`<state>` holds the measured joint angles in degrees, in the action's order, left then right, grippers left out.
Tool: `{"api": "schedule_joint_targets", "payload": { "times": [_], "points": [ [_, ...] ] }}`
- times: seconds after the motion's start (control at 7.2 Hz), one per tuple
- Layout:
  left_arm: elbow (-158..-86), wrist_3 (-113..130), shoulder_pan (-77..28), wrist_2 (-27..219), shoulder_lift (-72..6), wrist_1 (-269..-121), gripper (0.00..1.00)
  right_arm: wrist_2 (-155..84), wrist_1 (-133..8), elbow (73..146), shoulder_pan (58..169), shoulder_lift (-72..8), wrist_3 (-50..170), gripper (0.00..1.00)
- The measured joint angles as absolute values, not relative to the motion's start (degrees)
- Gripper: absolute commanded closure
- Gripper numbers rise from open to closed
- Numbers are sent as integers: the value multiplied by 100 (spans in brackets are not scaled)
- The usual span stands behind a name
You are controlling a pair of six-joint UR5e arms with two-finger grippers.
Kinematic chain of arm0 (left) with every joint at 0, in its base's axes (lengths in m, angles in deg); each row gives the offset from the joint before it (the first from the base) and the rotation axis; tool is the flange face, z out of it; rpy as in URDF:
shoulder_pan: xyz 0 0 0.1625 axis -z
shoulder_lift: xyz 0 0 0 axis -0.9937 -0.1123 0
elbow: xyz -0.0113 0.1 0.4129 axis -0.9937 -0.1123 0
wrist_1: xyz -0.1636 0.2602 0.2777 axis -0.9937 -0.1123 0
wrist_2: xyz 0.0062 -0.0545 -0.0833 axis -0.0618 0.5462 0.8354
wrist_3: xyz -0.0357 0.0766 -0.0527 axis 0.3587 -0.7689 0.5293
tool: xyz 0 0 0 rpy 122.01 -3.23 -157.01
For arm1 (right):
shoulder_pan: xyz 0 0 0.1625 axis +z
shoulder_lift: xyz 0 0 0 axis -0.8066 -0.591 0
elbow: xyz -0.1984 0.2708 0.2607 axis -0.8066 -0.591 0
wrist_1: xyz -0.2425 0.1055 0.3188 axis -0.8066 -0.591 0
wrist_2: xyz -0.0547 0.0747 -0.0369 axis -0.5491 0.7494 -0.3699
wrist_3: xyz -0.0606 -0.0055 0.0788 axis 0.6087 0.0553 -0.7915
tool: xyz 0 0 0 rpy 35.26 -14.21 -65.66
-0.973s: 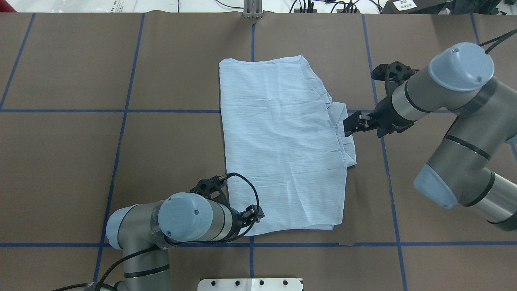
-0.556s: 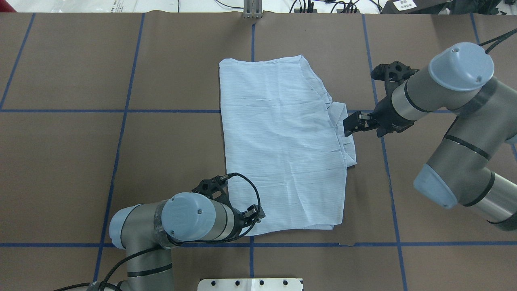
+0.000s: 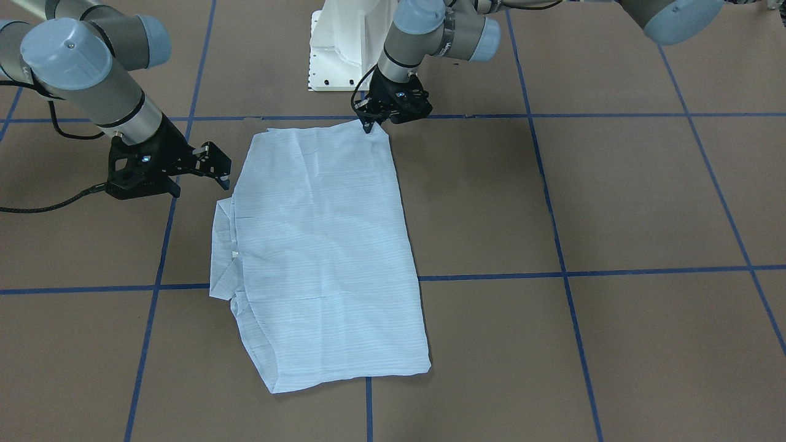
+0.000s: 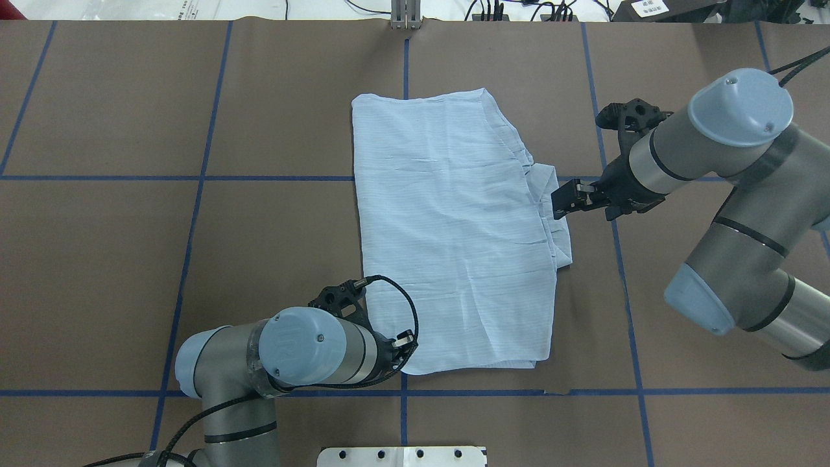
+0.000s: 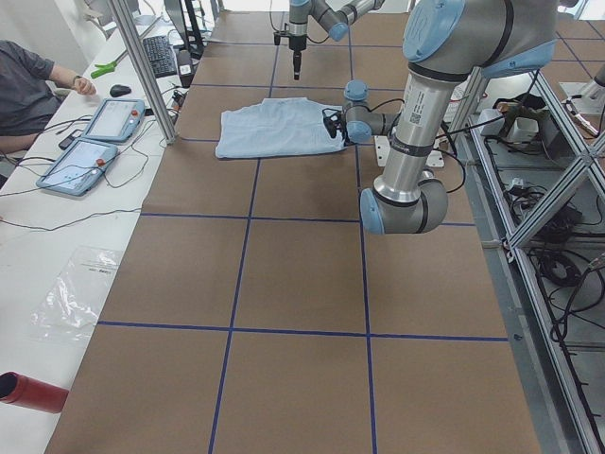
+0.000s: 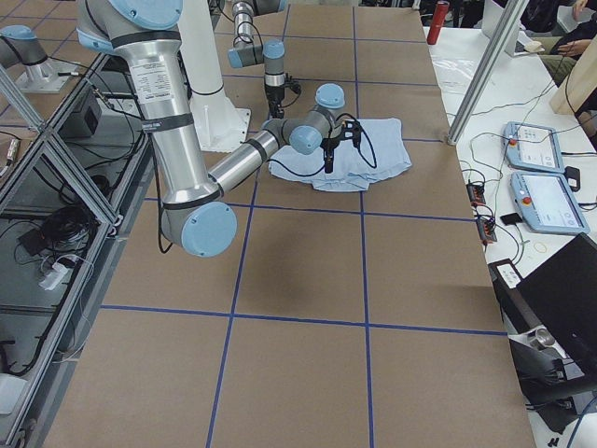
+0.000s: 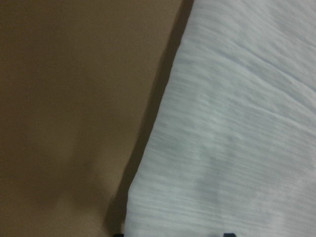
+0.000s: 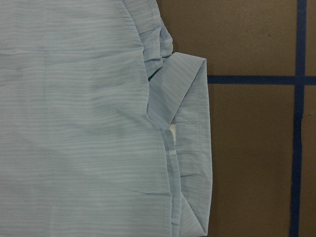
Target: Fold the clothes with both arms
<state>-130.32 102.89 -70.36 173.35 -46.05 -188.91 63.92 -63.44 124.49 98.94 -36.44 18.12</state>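
Note:
The light-blue striped shirt [image 4: 454,227] lies folded into a flat rectangle at the table's middle, and it also shows in the front view [image 3: 319,245]. Its collar [image 8: 190,148] sticks out on my right side. My left gripper [image 4: 407,344] is low at the shirt's near left corner [image 3: 370,124]. The left wrist view shows the cloth [image 7: 237,123] very close, with the fingertips apart at the bottom edge, and this gripper is half open and closing. My right gripper [image 4: 557,202] hovers open just beside the collar [image 3: 222,172] and holds nothing.
The brown table [image 4: 130,259] carries a grid of blue tape lines. The white pedestal base [image 3: 344,49] stands at the near edge behind the shirt. Tablets and cables [image 5: 95,142] lie on the operators' side table.
My left arm has shifted a little, and its gripper has half closed at the shirt's near corner. The right arm and the shirt have not moved.

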Motion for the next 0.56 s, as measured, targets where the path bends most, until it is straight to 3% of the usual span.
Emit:
{"api": "schedule_joint_targets", "payload": {
  "times": [0.56],
  "points": [
    [-13081, 10295, -6900, 17344, -4605, -18844, 100, 6118, -6338, 12549, 9514, -3607, 1028, 0]
  ]
}}
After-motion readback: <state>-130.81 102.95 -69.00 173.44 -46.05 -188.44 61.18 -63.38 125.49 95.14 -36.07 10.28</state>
